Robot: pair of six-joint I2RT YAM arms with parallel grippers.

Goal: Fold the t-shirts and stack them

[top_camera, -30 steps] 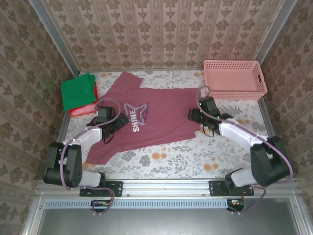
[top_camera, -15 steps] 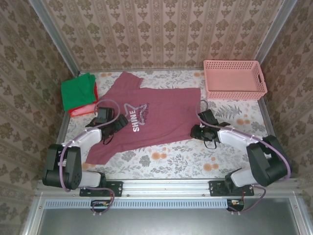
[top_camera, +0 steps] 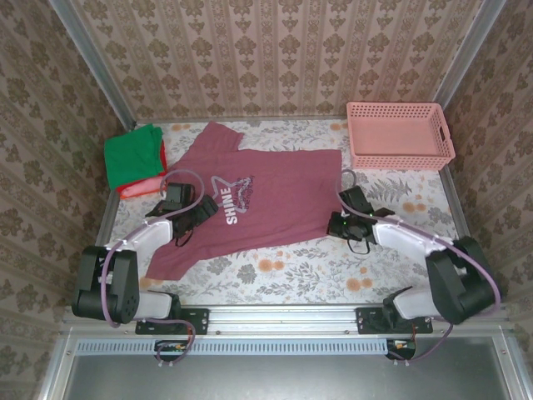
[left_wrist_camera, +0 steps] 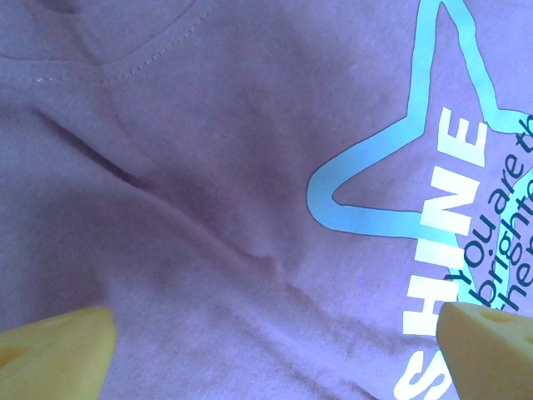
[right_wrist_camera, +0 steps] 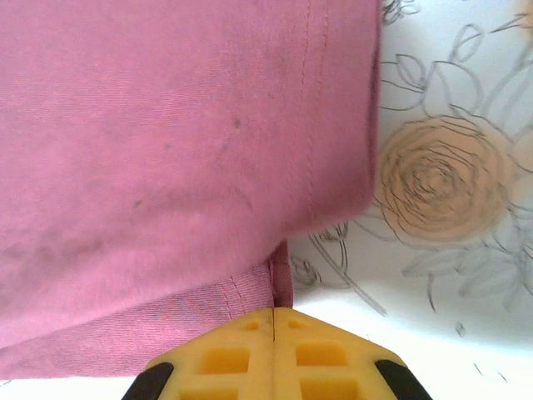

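A maroon t-shirt [top_camera: 271,187] with a pale "SHINE" print [top_camera: 236,200] lies spread flat on the table, neck to the left. My left gripper [top_camera: 200,210] hovers open just over its chest; in the left wrist view its yellow fingertips [left_wrist_camera: 58,354] stand wide apart on either side of the cloth [left_wrist_camera: 208,167]. My right gripper [top_camera: 336,223] is at the shirt's near right hem corner. In the right wrist view the gripper [right_wrist_camera: 274,321] is shut, with the hem corner [right_wrist_camera: 281,279] pinched between its pads. Folded green [top_camera: 133,152] and red [top_camera: 137,186] t-shirts are stacked at the far left.
A pink lattice basket [top_camera: 400,135] stands at the far right corner. The floral tablecloth [top_camera: 291,271] shows bare in front of the shirt and to the right of it. Metal frame rails and patterned walls close the table in.
My right gripper slid toward the near edge along the shirt's right hem and shut on the hem corner. The left arm barely moved.
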